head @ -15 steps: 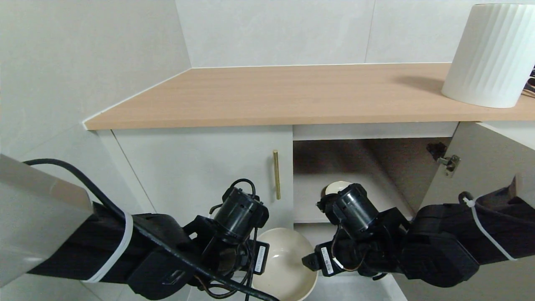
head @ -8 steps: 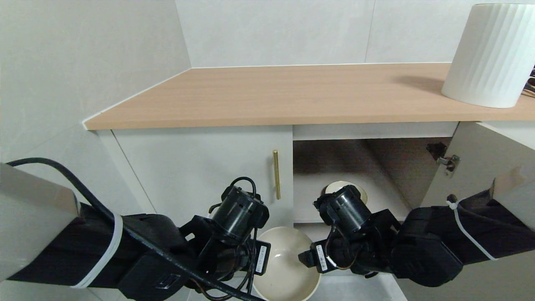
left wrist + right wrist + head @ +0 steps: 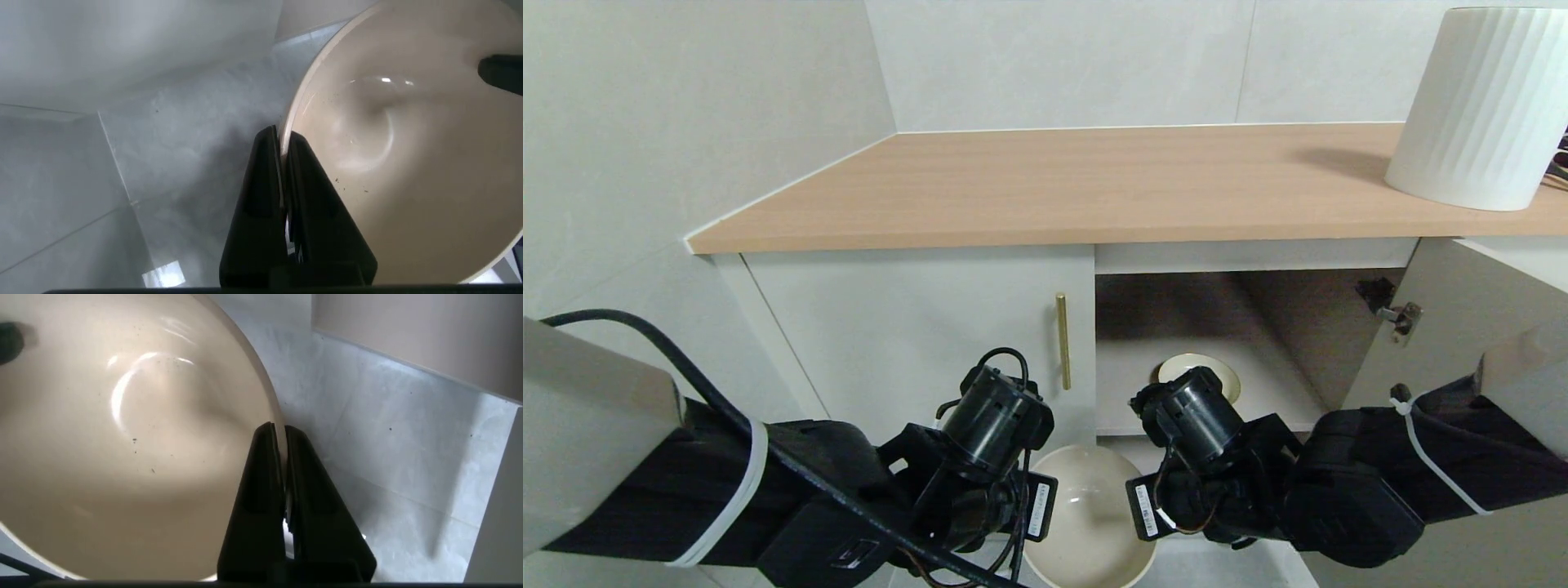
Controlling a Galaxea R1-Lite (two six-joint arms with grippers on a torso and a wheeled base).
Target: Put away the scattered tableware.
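The cream bowl (image 3: 1086,523) is held low in front of the open cabinet, mouth up, pinched at opposite sides of its rim. The left gripper (image 3: 285,155) has its jaws clamped on one edge and the right gripper (image 3: 279,445) is clamped on the other, so the bowl hangs between the two sets of jaws.

By the look of it, the bowl is meant to go onto the cabinet shelf (image 3: 1282,392), which lies beyond the jaws and a bit above them. Both arms are probably best moved at the same pace and level. It's a thin rim and a narrow grip, so with any drift apart the bowl could get twisted or dropped. The shelf's front edge has to be cleared first.

Other stuff: a small pale dish (image 3: 1218,369) is parked on the shelf straight ahead of the right jaws, so a spot beside it should be picked. The closed door (image 3: 915,327) with its brass handle (image 3: 1062,339) sits just past the left jaws, so that arm could get crowded. The open door (image 3: 1462,310) is swung out beyond the right jaws. A white ribbed container (image 3: 1478,106) is stood on the wooden countertop (image 3: 1094,188), well above.
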